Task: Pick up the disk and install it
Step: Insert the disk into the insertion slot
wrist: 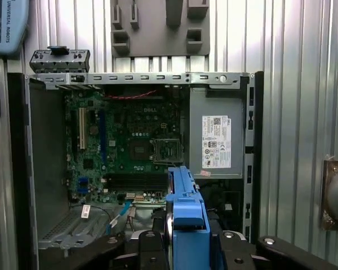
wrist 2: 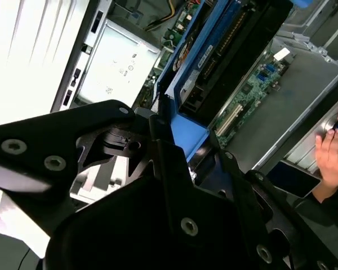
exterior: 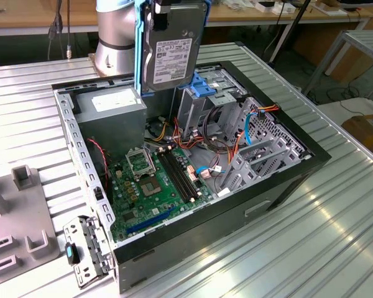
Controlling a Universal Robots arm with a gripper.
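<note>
Disk [exterior: 168,53] in gripper [wrist: 188,237] above case [exterior: 193,239]

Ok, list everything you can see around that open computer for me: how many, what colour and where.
Dark grey rectangular disk in bright blue plastic carrier: one, held upright above the case.
Black metal computer case: one, open, lying on the table.
Green motherboard: one, on the case floor.
Silver power supply box: one, in a case corner.
Lighter blue plastic bracket: one, on the drive cage, at the exterior view's right of the disk.
Ribbed metal table: one, silver, under everything.
Grey fixture plate: one, beside the case.
Silver robot arm: one, behind the case.
Black gripper: one, shut on the disk.
Person's hand: one, near the case.
</note>
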